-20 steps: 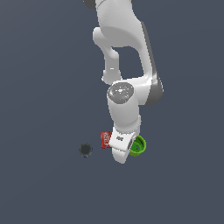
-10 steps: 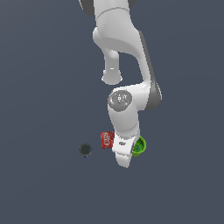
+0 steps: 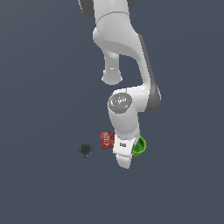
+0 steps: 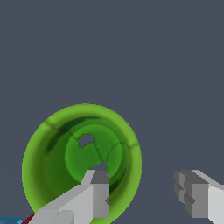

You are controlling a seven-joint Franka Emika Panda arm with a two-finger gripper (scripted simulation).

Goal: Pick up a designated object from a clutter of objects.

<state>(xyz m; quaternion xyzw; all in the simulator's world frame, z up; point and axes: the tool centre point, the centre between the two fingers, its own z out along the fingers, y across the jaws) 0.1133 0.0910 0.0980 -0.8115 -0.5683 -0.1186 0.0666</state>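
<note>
Two pincer (image 4: 142, 192) fingers are standing apart, one (image 4: 94, 192) reaching over the green cup (image 4: 57, 162) rim, the other (image 4: 197, 192) hanging outside at 3 o'clock.

We have two cameras; the exterior view stands well off the arm (image 3: 127, 87) and looks down steeply on the dark grey surface (image 3: 39, 65), far enough to take in most of the arm and the small items at its foot; from there the green cup (image 3: 140, 145) shows only as a sliver past the wrist, with the red packet (image 3: 107, 139) and the dark round piece (image 3: 85, 150) toward the exterior view's left. The wrist view rides on the arm and faces straight down, very close; we see into the green cup's (image 4: 57, 144) hollow, which fills much of the frame, with the gripper (image 4: 146, 192) fingers (image 4: 98, 194) intruding at the frame's edge. Both views share the cup and the surface around it.
</note>
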